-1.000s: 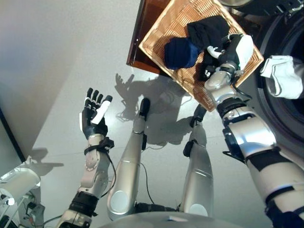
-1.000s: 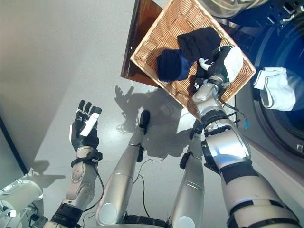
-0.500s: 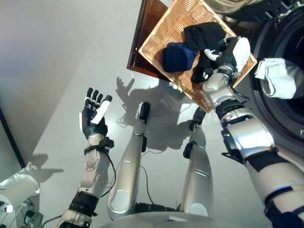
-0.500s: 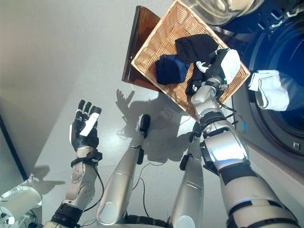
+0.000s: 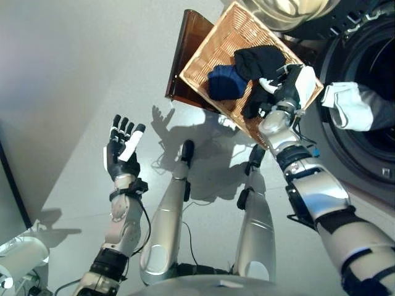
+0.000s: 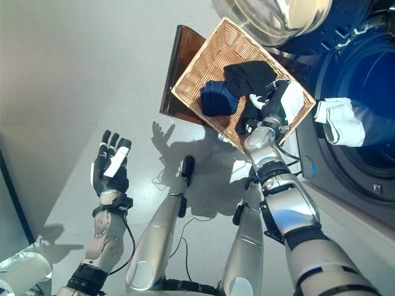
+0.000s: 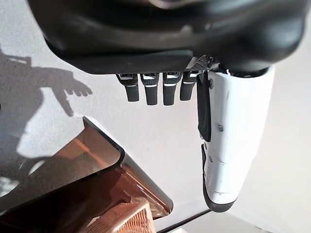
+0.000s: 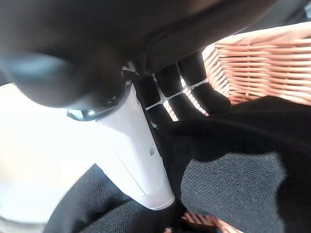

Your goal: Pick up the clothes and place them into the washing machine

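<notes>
Left hand hangs over bare floor, palm inward, fingers straight and spread, holding nothing (idle). Farther out, right hand is down in the basket, at its near-right part, fingers and thumb pinching a black garment; right wrist view shows the white-covered thumb pressed on one side of the cloth and the dark fingers curled on the other. That garment hangs from the hand inside the basket. Just beside it lies a navy piece, and a second black piece behind, touching both. Basket sits on a brown stand. Right of it, a white cloth drapes over the washer opening's rim.
</notes>
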`<state>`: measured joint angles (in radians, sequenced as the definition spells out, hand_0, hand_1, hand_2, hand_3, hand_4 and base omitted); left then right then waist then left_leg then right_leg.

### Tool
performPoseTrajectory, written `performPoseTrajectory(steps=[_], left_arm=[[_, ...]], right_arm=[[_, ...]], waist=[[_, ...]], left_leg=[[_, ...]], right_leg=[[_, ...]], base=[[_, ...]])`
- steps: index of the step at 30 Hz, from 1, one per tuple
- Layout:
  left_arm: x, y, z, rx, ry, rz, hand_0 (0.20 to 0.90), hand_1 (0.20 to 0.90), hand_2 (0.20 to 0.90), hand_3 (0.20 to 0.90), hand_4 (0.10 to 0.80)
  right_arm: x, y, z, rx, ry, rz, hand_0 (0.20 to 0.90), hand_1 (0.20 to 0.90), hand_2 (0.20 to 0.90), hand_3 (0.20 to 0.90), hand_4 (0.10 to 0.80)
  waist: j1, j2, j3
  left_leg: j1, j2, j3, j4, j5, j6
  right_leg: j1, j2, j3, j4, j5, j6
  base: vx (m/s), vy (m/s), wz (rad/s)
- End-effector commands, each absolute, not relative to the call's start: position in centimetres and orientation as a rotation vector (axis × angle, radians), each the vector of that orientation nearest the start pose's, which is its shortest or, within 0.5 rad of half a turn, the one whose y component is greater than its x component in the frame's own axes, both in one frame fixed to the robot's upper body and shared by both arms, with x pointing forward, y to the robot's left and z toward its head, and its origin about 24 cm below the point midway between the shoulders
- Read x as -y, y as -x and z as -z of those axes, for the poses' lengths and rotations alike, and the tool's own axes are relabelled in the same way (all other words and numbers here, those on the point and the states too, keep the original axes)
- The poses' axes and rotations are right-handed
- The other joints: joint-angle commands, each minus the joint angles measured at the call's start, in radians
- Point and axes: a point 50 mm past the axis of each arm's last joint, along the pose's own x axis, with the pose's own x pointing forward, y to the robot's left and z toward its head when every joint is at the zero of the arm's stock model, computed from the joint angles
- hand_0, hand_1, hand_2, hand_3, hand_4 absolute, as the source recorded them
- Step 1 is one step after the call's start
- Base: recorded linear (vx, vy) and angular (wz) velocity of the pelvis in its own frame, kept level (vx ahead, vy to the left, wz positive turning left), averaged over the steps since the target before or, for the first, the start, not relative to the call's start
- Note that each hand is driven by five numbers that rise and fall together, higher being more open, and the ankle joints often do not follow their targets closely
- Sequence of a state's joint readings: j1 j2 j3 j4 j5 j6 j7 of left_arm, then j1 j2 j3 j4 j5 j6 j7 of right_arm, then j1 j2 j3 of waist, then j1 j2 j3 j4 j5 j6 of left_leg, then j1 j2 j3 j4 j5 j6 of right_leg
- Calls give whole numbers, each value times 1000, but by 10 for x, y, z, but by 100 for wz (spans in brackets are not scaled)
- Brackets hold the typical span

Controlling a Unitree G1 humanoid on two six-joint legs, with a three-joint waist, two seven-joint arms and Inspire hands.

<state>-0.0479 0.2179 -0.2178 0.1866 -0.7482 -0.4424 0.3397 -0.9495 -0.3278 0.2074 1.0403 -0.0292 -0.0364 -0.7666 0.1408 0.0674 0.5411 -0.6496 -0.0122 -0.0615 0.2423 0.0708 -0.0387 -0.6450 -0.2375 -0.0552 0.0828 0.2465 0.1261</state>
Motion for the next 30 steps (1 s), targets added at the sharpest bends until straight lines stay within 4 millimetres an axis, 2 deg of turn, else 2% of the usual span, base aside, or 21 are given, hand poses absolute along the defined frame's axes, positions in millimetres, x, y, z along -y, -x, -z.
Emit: performPoseTrajectory(steps=[1,9,15,16,21,30], left_arm=[[-189,-244,-48,237,557,-342,900,900,900,900,800],[-190,-243,-37,189,566,-368,900,900,900,900,800],[-190,-242,-31,161,581,-367,900,900,900,900,800],[-188,-240,-27,145,593,-365,900,900,900,900,800],[-187,-239,-25,134,600,-356,900,900,900,900,800],[-185,-232,-20,110,594,-330,900,900,900,900,800]], right_arm=[[207,-386,-180,402,371,752,200,200,200,200,300],[212,-362,-144,359,121,759,200,200,200,200,300],[218,-354,-132,336,-31,765,200,200,200,200,300],[221,-350,-128,335,-106,774,200,200,200,200,300],[223,-346,-126,343,-147,778,200,200,200,200,300],[259,-344,-136,358,-204,919,200,200,200,200,300]], waist=[[-31,66,-21],[-59,73,-21],[-71,84,-32],[-75,94,-45],[-80,102,-56],[-83,134,-84]], left_leg=[[76,18,14,-162,62,-39],[160,17,26,-152,40,-37],[194,16,28,-142,23,-35],[206,16,33,-141,17,-35],[216,16,40,-143,12,-34],[229,12,53,-149,5,-33]], right_leg=[[63,-25,26,126,-190,30],[155,-31,28,110,-200,35],[189,-30,35,106,-209,37],[200,-30,40,100,-212,37],[208,-29,44,92,-212,39],[212,-29,60,81,-214,42]], base=[[45,-1,-1],[48,-8,-9],[40,-10,-8],[43,-8,-7],[30,-9,-7],[8,-4,-2]])
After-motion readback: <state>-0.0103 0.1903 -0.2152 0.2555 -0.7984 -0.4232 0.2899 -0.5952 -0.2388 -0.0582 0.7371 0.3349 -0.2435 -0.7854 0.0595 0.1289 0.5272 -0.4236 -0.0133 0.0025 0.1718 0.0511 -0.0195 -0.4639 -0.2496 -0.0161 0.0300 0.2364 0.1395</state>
